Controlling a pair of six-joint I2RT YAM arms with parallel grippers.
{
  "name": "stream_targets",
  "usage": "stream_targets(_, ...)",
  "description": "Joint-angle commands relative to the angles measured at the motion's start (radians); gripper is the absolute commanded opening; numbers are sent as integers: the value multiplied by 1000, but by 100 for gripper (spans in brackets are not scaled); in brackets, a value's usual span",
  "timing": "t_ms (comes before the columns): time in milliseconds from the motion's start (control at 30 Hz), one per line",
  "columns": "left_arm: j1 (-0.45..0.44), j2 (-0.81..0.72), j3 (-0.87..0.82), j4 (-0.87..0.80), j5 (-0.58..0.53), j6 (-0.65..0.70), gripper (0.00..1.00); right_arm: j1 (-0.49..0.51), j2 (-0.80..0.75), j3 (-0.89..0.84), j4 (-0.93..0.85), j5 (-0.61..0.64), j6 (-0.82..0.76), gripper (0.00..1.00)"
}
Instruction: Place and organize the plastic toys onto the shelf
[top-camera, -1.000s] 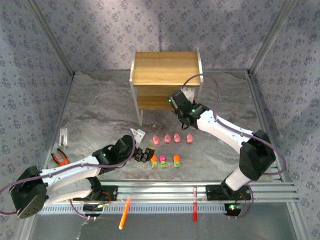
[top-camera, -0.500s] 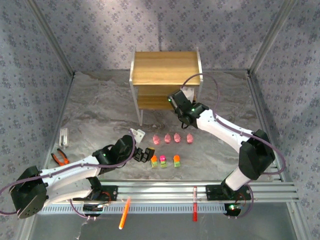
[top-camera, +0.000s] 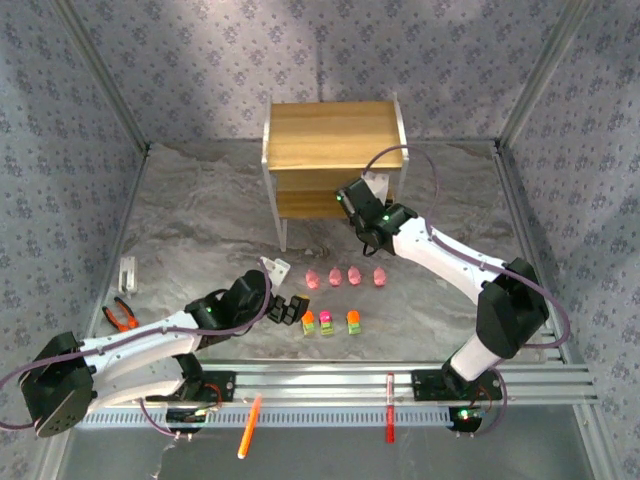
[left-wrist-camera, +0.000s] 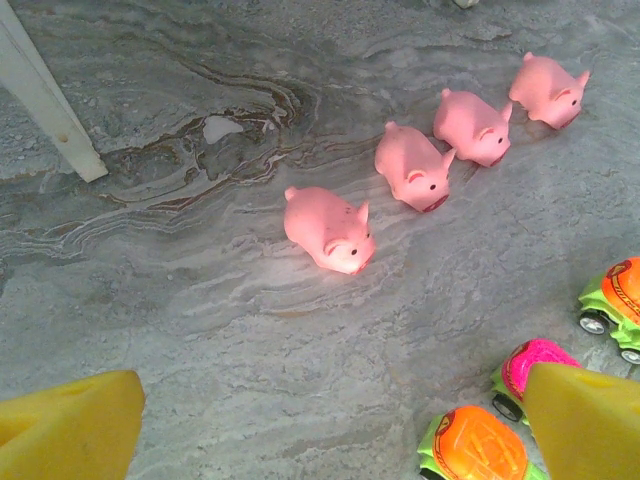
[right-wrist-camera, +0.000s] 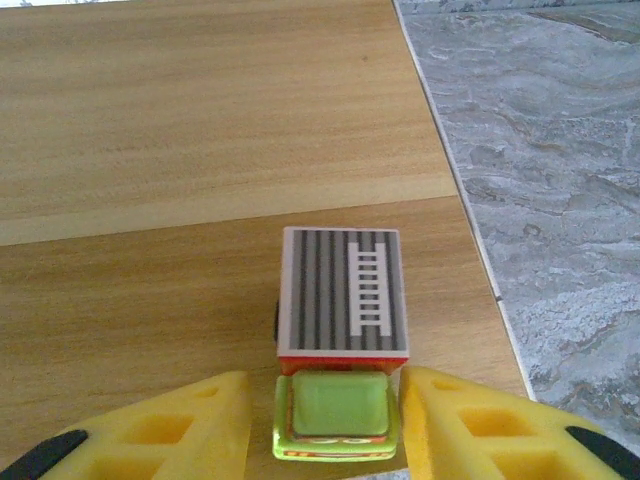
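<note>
A blocky toy truck (right-wrist-camera: 343, 310) with a grey striped top and green cab stands on the shelf's (top-camera: 330, 135) lower board (right-wrist-camera: 140, 320), near its right front corner. My right gripper (right-wrist-camera: 325, 420) is open around the cab, with a thin gap at the left finger (right-wrist-camera: 190, 425). In the top view the right gripper (top-camera: 352, 205) is at the shelf's front. Several pink pigs (left-wrist-camera: 328, 228) (top-camera: 345, 276) lie in a row on the table. Three yellow-green cars (top-camera: 330, 322) with orange (left-wrist-camera: 478, 447) and magenta (left-wrist-camera: 530, 365) tops stand before them. My left gripper (top-camera: 290, 310) (left-wrist-camera: 330, 430) hangs open beside the cars, holding nothing.
Orange pliers (top-camera: 120, 316) and a white bracket (top-camera: 127, 272) lie at the left. An orange pen (top-camera: 249, 425) and a red pen (top-camera: 389, 420) rest on the front rail. A white shelf leg (left-wrist-camera: 45, 95) stands left of the pigs.
The right gripper's jaws have spread apart at the shelf's lower board. The left arm and the toys on the table have not moved.
</note>
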Motion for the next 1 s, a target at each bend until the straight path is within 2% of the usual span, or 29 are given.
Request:
stream_targets(0, -9, 2, 30, 7, 2, 13, 97, 18, -26, 31, -12, 37, 10, 45)
stream_targets(433, -9, -1, 30, 4, -4, 11, 97, 53, -100, -22, -47, 77, 40, 53)
stream_targets(967, -9, -5, 32, -4, -22, 11, 97, 140, -212, -141, -103, 82, 80, 52)
